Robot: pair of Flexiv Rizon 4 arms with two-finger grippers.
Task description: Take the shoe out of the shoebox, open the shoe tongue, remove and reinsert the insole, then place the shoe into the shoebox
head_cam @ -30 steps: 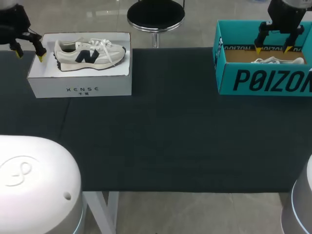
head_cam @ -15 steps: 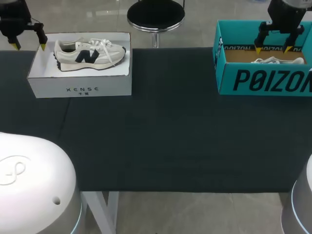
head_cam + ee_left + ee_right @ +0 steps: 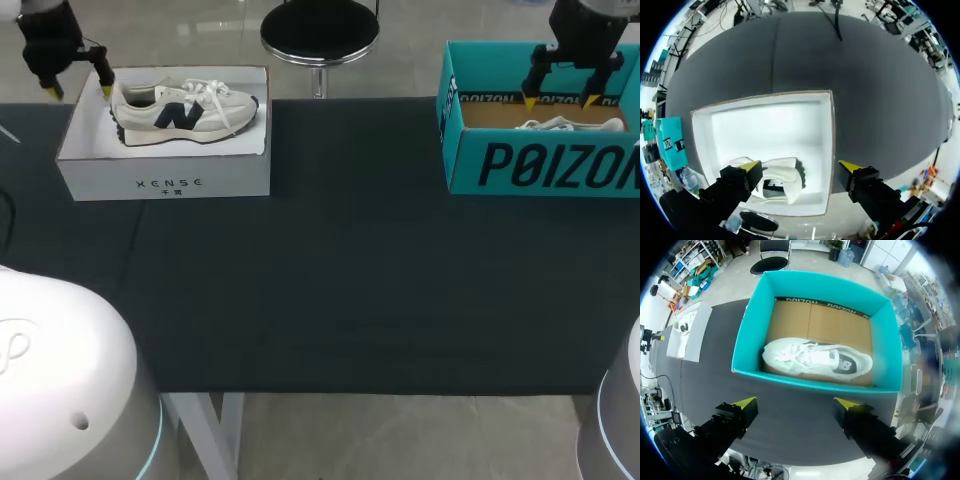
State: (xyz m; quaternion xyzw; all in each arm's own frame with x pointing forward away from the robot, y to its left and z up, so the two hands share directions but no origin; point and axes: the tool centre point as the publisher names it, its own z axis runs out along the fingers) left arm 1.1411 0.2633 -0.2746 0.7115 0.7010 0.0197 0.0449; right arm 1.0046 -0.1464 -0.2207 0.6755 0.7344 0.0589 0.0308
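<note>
Left gripper (image 3: 80, 90) spread, cream sneaker (image 3: 185, 110) heel under it in white shoebox (image 3: 165, 182). Right gripper (image 3: 559, 100) spread, white sneaker (image 3: 817, 360) below in teal shoebox (image 3: 540, 168).

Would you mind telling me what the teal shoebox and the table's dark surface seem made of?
Teal shoebox: likely cardboard, matte teal walls, bare brown creased floor inside. Table surface: seemingly dark cloth or mat, matte, with a visible seam; not certain.

Matt black cloth table cover (image 3: 330, 290); smooth white cardboard shoebox (image 3: 165, 175) at ten o'clock; teal cardboard shoebox (image 3: 540, 165), raw brown inside.
</note>
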